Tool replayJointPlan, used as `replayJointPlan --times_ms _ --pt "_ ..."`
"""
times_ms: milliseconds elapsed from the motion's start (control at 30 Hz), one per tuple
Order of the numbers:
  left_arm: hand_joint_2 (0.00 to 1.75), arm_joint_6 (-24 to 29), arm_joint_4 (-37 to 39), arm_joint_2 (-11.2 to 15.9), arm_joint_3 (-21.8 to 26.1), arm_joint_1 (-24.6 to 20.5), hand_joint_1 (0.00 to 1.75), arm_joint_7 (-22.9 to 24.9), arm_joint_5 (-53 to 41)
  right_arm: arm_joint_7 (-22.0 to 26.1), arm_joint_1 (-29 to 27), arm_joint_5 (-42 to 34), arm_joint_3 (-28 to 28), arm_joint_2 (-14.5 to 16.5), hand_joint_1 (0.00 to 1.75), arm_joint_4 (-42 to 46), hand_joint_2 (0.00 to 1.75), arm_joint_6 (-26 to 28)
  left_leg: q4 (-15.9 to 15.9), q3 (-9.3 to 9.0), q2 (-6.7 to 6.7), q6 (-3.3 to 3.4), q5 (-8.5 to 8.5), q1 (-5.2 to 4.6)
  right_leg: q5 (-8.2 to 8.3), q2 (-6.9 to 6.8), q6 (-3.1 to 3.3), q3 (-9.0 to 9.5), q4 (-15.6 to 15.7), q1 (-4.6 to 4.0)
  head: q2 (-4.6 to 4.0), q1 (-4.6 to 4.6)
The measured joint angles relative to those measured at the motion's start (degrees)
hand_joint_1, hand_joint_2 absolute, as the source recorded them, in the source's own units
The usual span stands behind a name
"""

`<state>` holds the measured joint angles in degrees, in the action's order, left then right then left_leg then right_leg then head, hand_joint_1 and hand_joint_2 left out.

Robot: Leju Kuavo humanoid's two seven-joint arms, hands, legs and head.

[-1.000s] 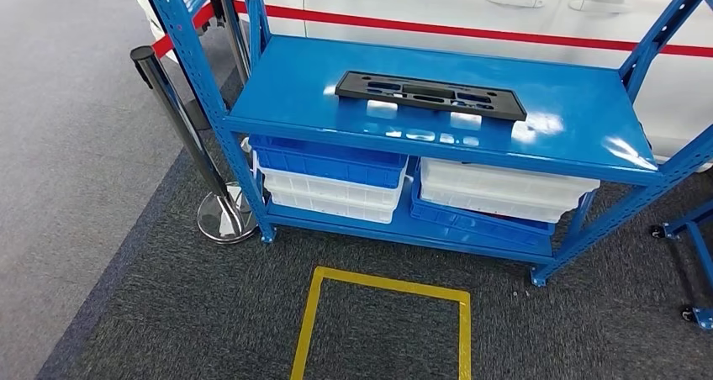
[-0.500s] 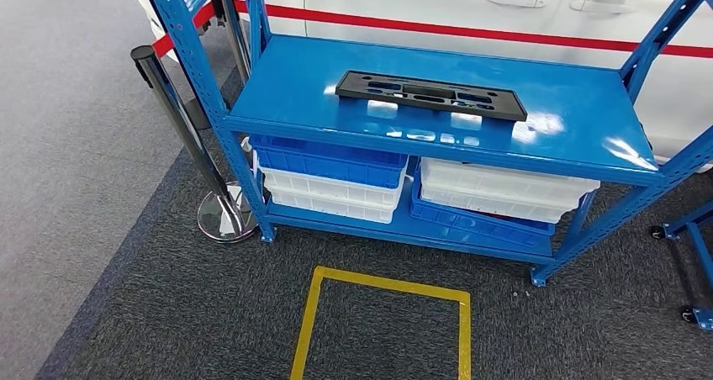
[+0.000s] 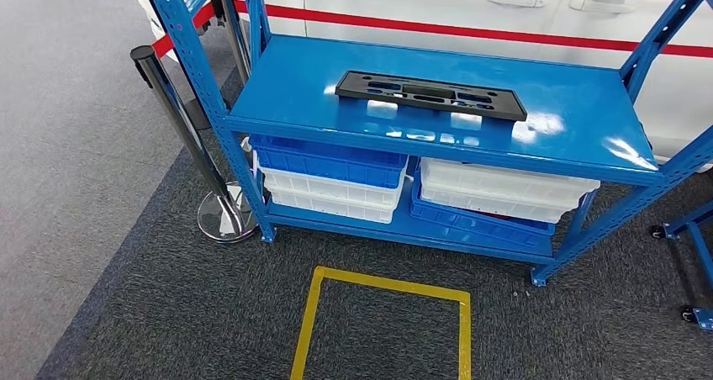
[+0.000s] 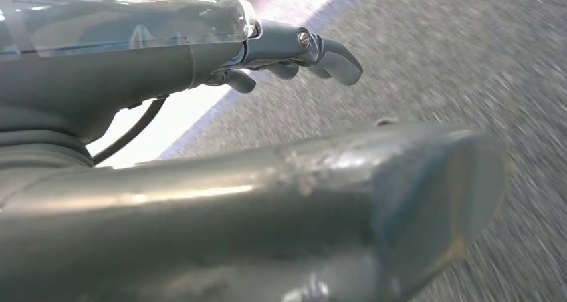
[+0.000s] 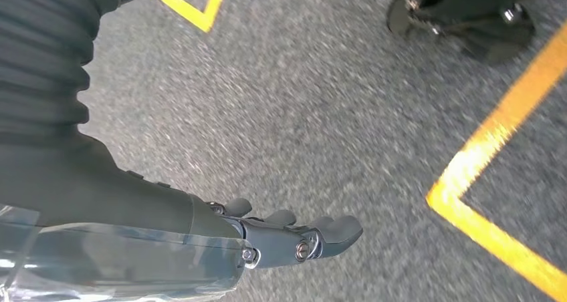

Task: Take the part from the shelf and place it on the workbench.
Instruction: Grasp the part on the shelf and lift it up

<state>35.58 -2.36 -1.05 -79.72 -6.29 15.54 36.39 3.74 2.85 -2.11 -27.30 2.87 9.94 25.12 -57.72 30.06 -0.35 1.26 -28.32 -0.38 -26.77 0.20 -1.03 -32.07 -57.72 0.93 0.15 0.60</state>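
Head view, item one: black part (image 3: pixel 430 95) — a long flat piece with cut-outs, lying flat on the top board of the blue shelf (image 3: pixel 580 119), centre of the frame, slightly toward the upper half. Nothing touches it.

Item two: blue and white bins (image 3: pixel 330 171) stacked on the lower board, under the part.

Item three: yellow floor square (image 3: pixel 380 329), bottom centre, on dark carpet, just short of the shelf.

Item four: my left hand (image 4: pixel 294 55), upper middle of the left wrist frame — fingers loosely apart, holding nothing, over grey floor.

Item five: my right hand (image 5: pixel 287 235), lower middle of the right wrist frame, fingers likewise spread and empty, hanging above the carpet.

Step in hand, as I judge it: the approach; the pick is not yet begun. The next move calls for raising my arms to the top board and taking the part, probably by its long edges.

Not made out: the workbench. The shelf's upper posts are cut off at the top edge, and a large blurred grey shape, which I take for a metal post, blocks most of the left wrist frame.
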Motion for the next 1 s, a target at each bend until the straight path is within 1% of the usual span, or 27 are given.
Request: replayJointPlan --times_ms 33,100,167,267,333,467,567,733,833,900,1000 --pt "1.75 0.0 0.38 0.37 0.04 -0.09 0.0 -0.19 0.17 0.38 0.04 -0.15 0.06 -0.21 0.0 -0.01 1.75 0.18 0.0 -0.01 0.0 0.0 0.0 0.0 0.0 0.0 0.0 0.0 0.0 0.0 0.01 0.0" --pt "1.75 0.0 0.98 0.94 0.08 -0.22 0.0 -0.56 0.66 0.93 0.09 -0.45 0.16 -0.55 0.0 -0.02 1.75 0.42 0.0 -0.04 0.0 0.0 0.0 0.0 0.0 0.0 0.0 0.01 0.0 0.0 0.01 -0.01" --pt "1.75 0.0 1.43 1.78 0.28 -0.55 0.0 -1.94 2.47 1.58 0.11 -0.97 0.34 -0.86 0.0 -0.02 1.75 0.62 0.0 -0.05 0.0 0.0 0.01 0.0 0.0 0.0 0.0 0.0 0.0 0.0 0.01 -0.02" --pt "1.75 0.02 1.83 4.11 1.84 -1.49 0.0 -6.51 9.0 2.19 0.16 -1.62 0.89 -1.12 0.0 -0.06 1.75 0.48 0.0 -0.04 0.0 -0.01 0.01 0.01 0.0 0.01 0.0 0.02 -0.01 0.0 0.0 -0.02" --pt "1.75 0.02 1.96 5.87 3.23 -1.97 0.0 -8.63 13.61 2.03 0.16 -1.76 1.11 -1.14 0.0 -0.11 1.75 0.09 0.0 -0.03 0.01 -0.01 0.0 0.01 0.0 0.05 0.0 0.02 -0.01 -0.01 0.0 -0.01" --pt "1.75 0.02 2.31 8.59 5.05 -2.1 0.0 -9.27 17.44 1.34 0.12 -1.76 1.21 -1.14 0.0 -0.27 1.75 -0.53 0.02 -0.08 0.01 -0.02 0.01 0.03 -0.01 0.06 0.01 -0.03 -0.02 -0.03 0.0 0.01" --pt "1.75 0.02 2.4 9.79 5.72 -2.08 0.0 -9.1 17.92 1.02 0.13 -1.77 1.25 -1.14 0.0 -0.28 1.75 -0.91 0.05 -0.06 0.0 -0.03 0.02 0.03 -0.02 0.04 0.03 -0.01 -0.03 -0.03 0.0 -0.01" --pt "1.75 0.02 2.43 10.13 5.81 -2.07 0.0 -8.26 17.97 0.81 0.12 -1.73 1.25 -1.1 0.0 -0.31 1.75 -2.02 0.05 -0.06 0.01 -0.03 0.02 0.0 -0.02 0.06 0.03 0.0 -0.03 0.01 0.01 -0.03" --pt "1.75 0.02 2.42 9.69 5.57 -2.05 0.0 -7.18 17.67 3.0 0.15 -1.59 1.25 -0.99 0.0 -0.31 1.75 -2.26 0.04 -0.07 0.01 -0.02 0.01 -0.04 -0.02 0.06 0.03 0.0 -0.03 0.06 0.01 -0.01" --pt "1.75 0.02 2.42 8.77 4.67 -1.94 0.0 -5.76 16.32 6.31 0.28 -1.31 1.25 -0.76 0.0 -0.28 1.75 -1.87 0.04 -0.03 0.0 -0.01 0.01 -0.05 -0.02 0.05 0.03 0.0 -0.02 0.07 0.01 -0.01" --pt "1.75 0.02 2.42 6.11 1.43 -1.35 0.0 -3.78 12.18 15.31 1.16 -1.21 1.25 -0.05 0.0 0.21 1.75 -1.37 0.04 0.02 0.02 -0.01 0.0 -0.06 -0.02 0.08 0.03 0.0 -0.02 0.09 0.0 -0.01"
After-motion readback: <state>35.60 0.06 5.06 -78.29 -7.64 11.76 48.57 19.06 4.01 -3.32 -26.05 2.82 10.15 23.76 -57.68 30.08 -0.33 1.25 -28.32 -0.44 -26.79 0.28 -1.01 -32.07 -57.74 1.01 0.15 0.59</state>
